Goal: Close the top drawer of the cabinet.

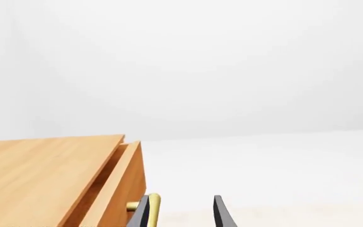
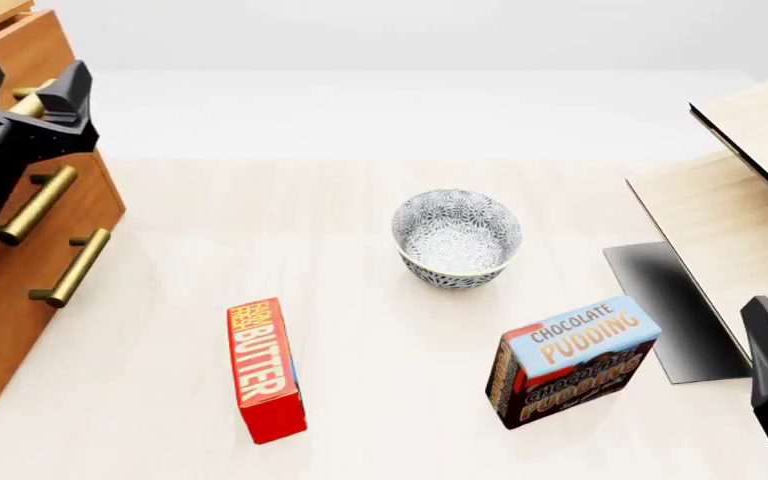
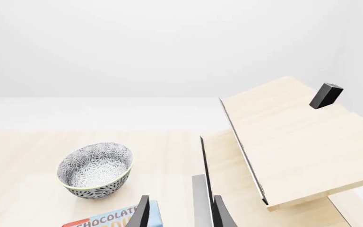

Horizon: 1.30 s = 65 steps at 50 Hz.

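Pale wood bench (image 2: 357, 420) under blank white surround; left fingers (image 2: 75, 85) apart by cabinet (image 2: 11, 300) top drawer (image 1: 121, 189) handle; right fingers (image 3: 219, 213) apart.

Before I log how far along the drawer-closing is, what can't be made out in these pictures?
- How far the top drawer still sticks out: the left wrist view cuts it off at the bottom edge, and in the front view the left gripper covers it.
- Whether either finger touches the brass handle: one overlaps it at that edge.
- The right gripper: only its fingertips show.
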Motion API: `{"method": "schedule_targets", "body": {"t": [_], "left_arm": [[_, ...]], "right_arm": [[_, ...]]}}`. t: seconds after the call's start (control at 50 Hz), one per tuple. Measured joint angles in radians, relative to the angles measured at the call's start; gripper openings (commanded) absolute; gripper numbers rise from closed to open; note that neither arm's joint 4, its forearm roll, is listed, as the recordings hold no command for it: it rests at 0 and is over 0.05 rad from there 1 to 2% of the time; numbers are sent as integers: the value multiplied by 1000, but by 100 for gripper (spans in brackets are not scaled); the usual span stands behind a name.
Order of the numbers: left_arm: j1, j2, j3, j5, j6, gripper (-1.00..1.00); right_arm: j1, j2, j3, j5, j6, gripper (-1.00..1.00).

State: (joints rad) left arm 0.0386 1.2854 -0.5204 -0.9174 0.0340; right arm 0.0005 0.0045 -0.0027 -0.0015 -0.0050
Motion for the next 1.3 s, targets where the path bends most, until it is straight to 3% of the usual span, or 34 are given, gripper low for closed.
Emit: {"method": "schedule_targets", "body": {"t": [1.3], "left_arm": [[111, -6, 21, -5, -16, 100]], "right_arm": [[0, 0, 0, 0, 0, 100]]}}
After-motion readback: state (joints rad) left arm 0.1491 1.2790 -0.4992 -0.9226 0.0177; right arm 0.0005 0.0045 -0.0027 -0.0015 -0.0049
